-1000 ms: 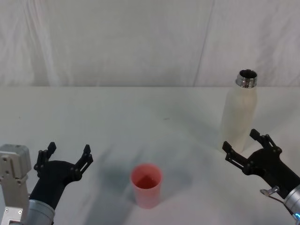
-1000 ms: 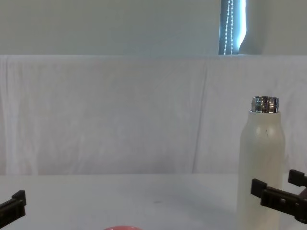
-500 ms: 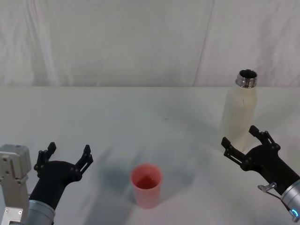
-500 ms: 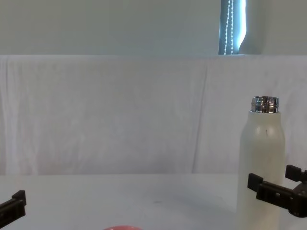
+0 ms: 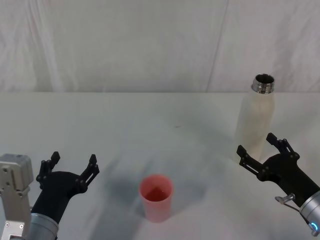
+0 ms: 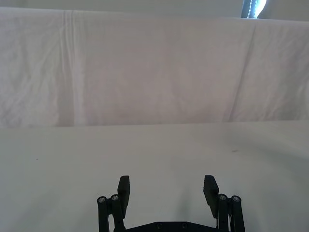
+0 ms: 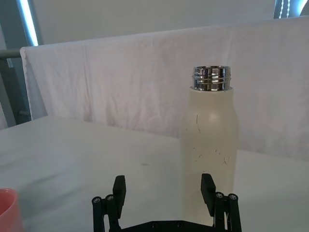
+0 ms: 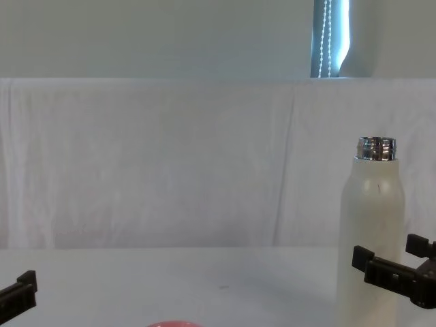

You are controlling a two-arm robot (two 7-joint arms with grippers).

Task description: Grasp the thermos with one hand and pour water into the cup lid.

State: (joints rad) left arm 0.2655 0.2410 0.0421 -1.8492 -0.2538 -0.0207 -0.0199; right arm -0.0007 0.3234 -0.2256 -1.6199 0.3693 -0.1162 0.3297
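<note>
1. your right tool (image 5: 260,153) is spread wide, low over the desk (image 5: 150,115), just in front of the thermos (image 5: 255,122) and empty.
2. the thermos stands upright on the right side of the desk, long axis vertical, steel neck open at the top. in the right wrist view the thermos (image 7: 208,145) sits well off centre, in line with the right-hand fingertip rather than between the tips.
3. this is what the move turns on: the bottle lies ahead and to the right of the right tool (image 7: 164,193), just beyond the fingertips, not yet between them. from the chest view the fingers cross in front of the lower body of the thermos (image 8: 371,225), so by my read the grip would land low on the body.
4. whether a tip is brushing the bottle wall, you cannot tell from here.
5. your left tool (image 5: 70,167) is also held wide open, parked low on the left, well apart from the thermos. the right arm is clearly the nearer one.
6. the cup lid (image 5: 156,197) stands mouth up near the front middle of the desk, between the two tools, well apart from the bottle.
7. nothing is grasped yet; pouring comes later, i'd say.
</note>
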